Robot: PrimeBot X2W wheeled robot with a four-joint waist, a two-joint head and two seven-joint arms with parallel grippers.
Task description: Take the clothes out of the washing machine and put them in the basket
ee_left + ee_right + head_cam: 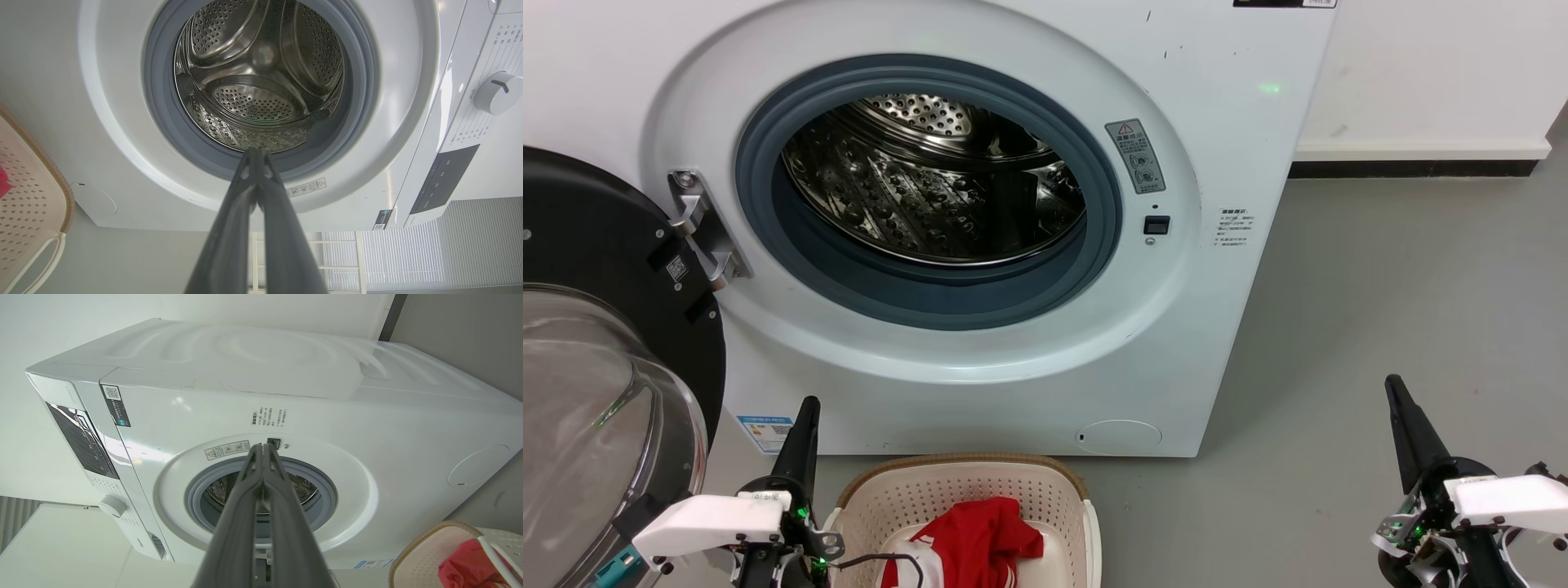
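Fingers (278, 228) of left gripper (256, 152), right gripper (262, 446) pressed together, empty; head view: clothes (980, 531) in basket (1054, 490).

A home-style laundry corner: front-loading washing machine (1225, 122), basket (947, 494), grey floor (1380, 286), white wall (1437, 65).

Bright, even indoor light. Glints speckle the steel drum (931, 196); glare streaks the glass door (596, 425). Wrist views bend the washing machine (286, 416); the near fingers (229, 245) look soft.
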